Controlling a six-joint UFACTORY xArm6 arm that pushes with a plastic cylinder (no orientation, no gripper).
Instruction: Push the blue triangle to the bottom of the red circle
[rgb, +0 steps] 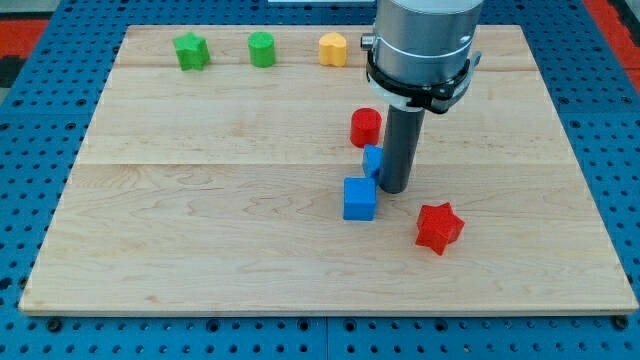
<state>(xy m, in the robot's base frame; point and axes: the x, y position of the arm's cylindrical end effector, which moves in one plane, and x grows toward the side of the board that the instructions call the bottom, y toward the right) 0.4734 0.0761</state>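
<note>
my tip, the lower end of a straight dark matte rod with no jaws to open or close, only a blunt end for pushing, down on the pale wooden board, touching or nearly touching the small blue plastic block on its right side. that blue block, largely hidden behind the rod, shape not clear, taken to be the blue triangle; already just below the red plastic circle, close but maybe not touching.

risks, as a judgement: a push toward the view's top would likely drive the blue triangle into the red circle and shift the target itself. a push toward the view's left or bottom could knock it into the blue plastic cube sitting just below. off-centre contact on a small smooth block may spin it aside.

further off: red plastic star at lower right; green star, green rounded block and yellow-orange rounded block along the top edge. all look hard, smooth, slippery on the grain.
</note>
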